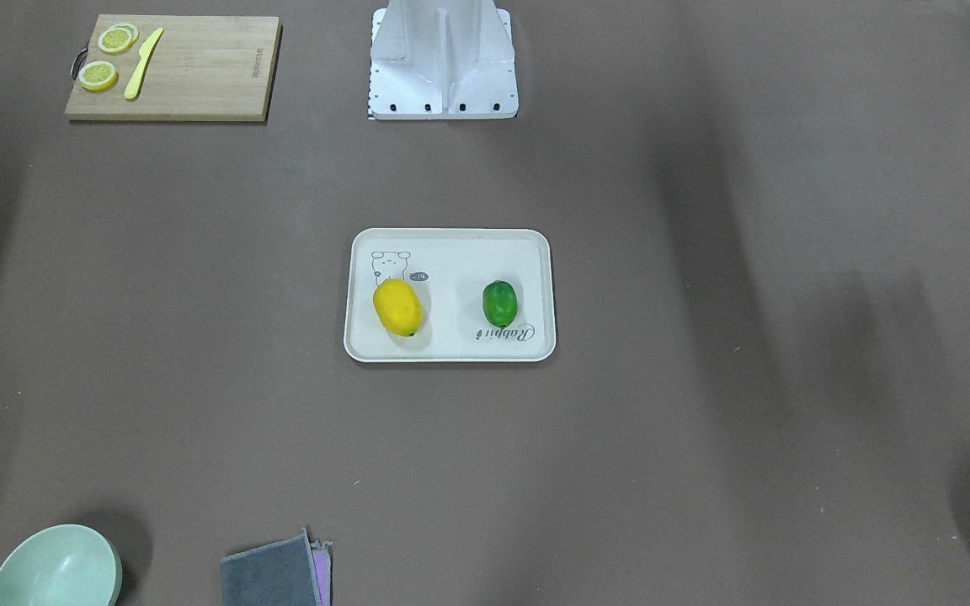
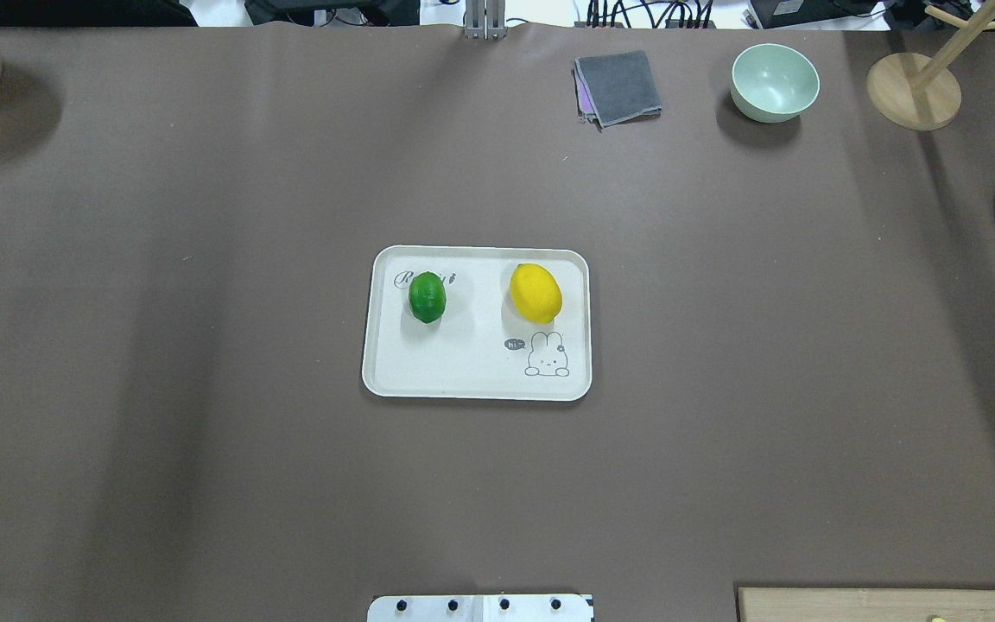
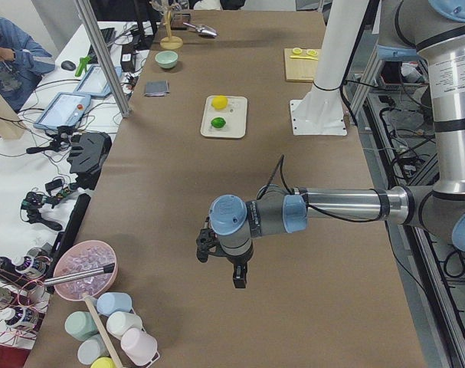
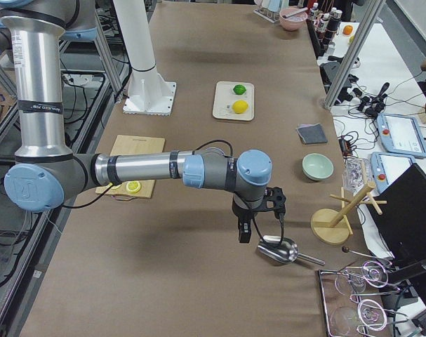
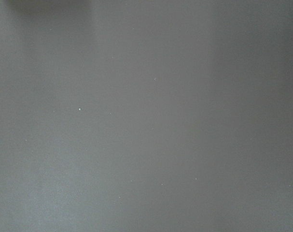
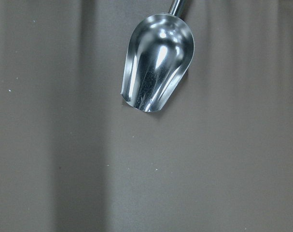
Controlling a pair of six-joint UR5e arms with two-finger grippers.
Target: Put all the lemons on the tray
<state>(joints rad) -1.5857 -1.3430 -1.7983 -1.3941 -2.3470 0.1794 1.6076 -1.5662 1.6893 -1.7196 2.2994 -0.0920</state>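
Lemons both lie on the tray (image 2: 463,380) at the centre of the overhead frame, apart from each other: the green lemon (image 2: 427,297) at its upper left, the yellow lemon (image 2: 535,293) at its upper right. You will find both arms well away from it. The left arm (image 3: 339,203) reaches in level from the right edge of the left side view, its left gripper (image 3: 239,277) pointing down over the table (image 3: 178,230). The right arm (image 4: 135,168) stretches level from the left, its right gripper (image 4: 245,235) pointing down near a metal scoop (image 6: 157,67). You cannot tell whether either gripper's fingers are spread or pressed together.
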